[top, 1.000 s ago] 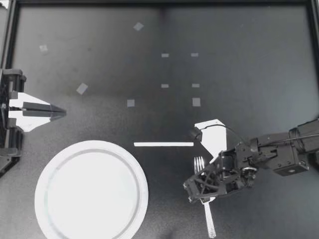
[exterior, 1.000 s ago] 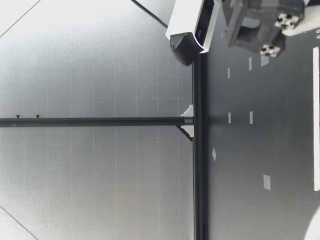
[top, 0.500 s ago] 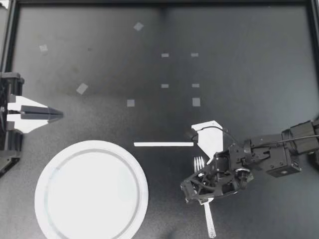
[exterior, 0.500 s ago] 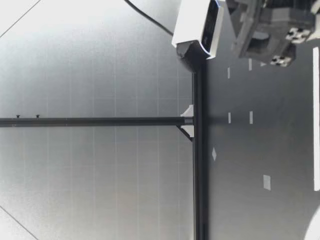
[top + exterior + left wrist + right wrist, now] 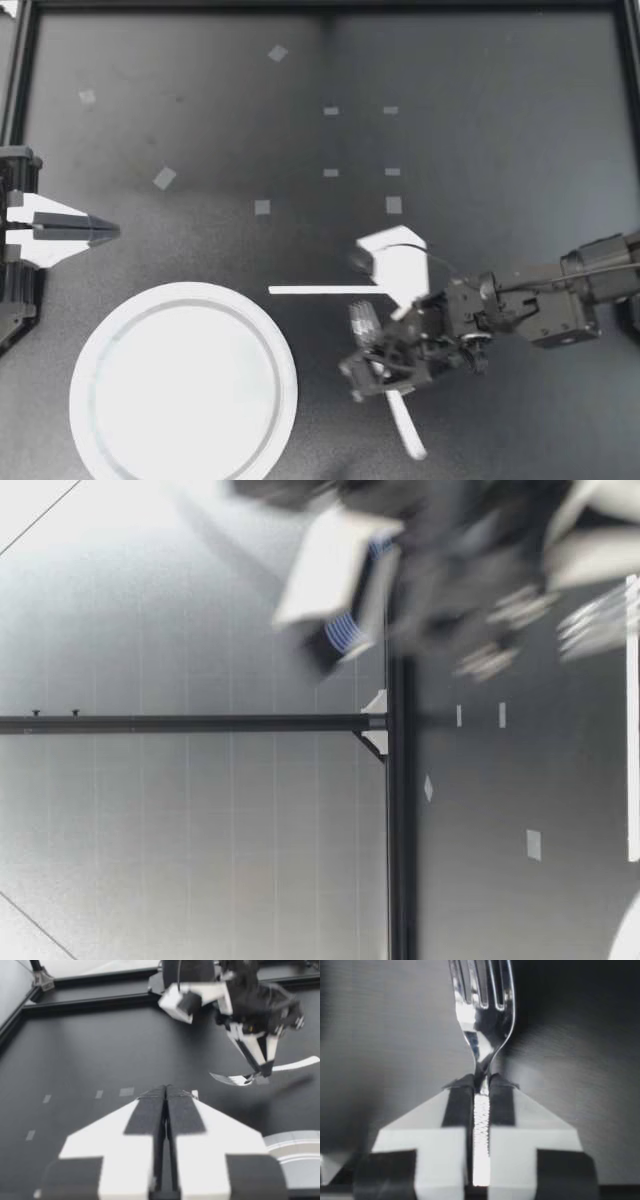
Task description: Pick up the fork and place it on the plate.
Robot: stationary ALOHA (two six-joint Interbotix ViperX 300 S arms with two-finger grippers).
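Pinching the one fork (image 5: pixel 362 320) just below its tines, the right gripper (image 5: pixel 372 366) sits low and right of centre in the top view. Its two fingers are pressed against the handle from both sides, as the right wrist view shows, with the fork (image 5: pixel 482 1010) lying crosswise to the fingers (image 5: pixel 481 1082). The handle slants toward the lower right. From the left wrist view, the fork (image 5: pixel 235 1079) looks clear of the table (image 5: pixel 100 1050). The single plate (image 5: pixel 180 385) lies at the lower left, well apart from the fork. The left gripper (image 5: pixel 105 230) at the left edge has its fingers pressed together on nothing. Nine small tape patches (image 5: pixel 262 207) and one white strip (image 5: pixel 325 290) mark the table.
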